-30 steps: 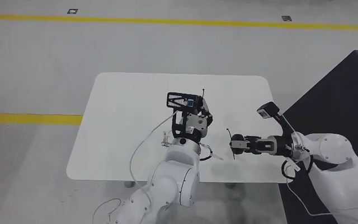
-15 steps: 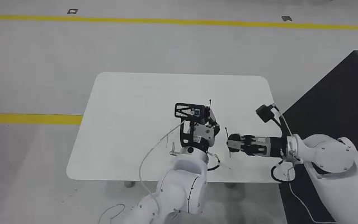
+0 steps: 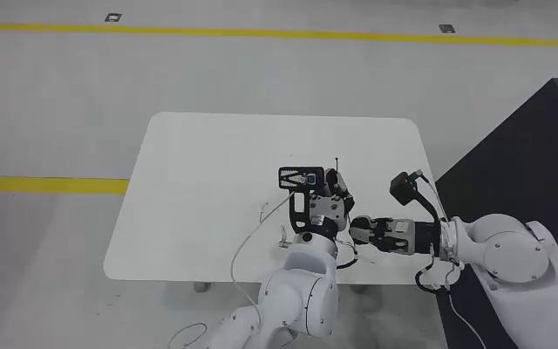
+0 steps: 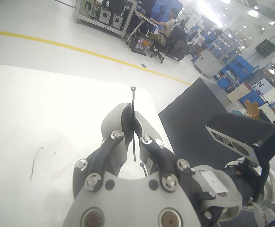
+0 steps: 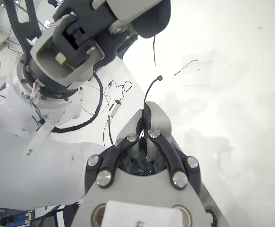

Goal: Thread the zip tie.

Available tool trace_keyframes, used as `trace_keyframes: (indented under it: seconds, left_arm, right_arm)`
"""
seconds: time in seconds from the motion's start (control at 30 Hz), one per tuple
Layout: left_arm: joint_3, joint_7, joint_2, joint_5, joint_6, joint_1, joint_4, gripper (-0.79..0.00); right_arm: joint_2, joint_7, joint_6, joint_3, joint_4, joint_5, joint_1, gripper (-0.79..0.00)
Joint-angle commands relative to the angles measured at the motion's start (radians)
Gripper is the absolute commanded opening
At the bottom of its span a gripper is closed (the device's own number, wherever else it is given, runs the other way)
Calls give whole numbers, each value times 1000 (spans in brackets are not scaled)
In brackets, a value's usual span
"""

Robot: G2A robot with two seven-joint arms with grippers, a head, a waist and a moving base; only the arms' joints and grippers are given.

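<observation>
Black zip ties: two counted, first zip tie (image 4: 133,96), second zip tie (image 5: 146,92). Grippers: two counted, left gripper (image 4: 132,109), right gripper (image 5: 146,106). Thin loose strand (image 4: 33,161): one noted. White table (image 3: 200,174): one. Yellow floor lines (image 3: 261,33): two counted.

White rounded table (image 3: 192,192) on pale grey floor (image 3: 261,78). Yellow floor lines (image 3: 261,34) run beyond it and to its left, and a black block (image 3: 514,148) sits just beside its right side. Far behind: equipment rack (image 4: 103,15), blue storage bins (image 4: 236,62), bright ceiling lights (image 4: 245,26).
</observation>
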Motion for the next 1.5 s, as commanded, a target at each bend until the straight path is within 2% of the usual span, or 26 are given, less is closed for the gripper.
trace_keyframes:
  seconds: [0.0,0.53,0.87,0.97,1.1,1.47]
  left_arm:
    - [-5,-18,-4,-9,-6,5,2,-785]
    - [-28,45,-17,1,-67,55,0,-785]
    - [-29,44,-20,31,-79,55,7,-785]
    - [-52,65,-23,-1,-52,86,8,-785]
    - [-27,96,-32,44,-2,100,18,-785]
    - [12,84,-66,68,45,87,12,-785]
  right_arm:
    - [0,0,0,0,0,0,1,-785]
    - [0,0,0,0,0,0,1,-785]
    - [0,0,0,0,0,0,1,-785]
    - [0,0,0,0,0,0,1,-785]
    - [0,0,0,0,0,0,1,-785]
    - [0,0,0,0,0,0,1,-785]
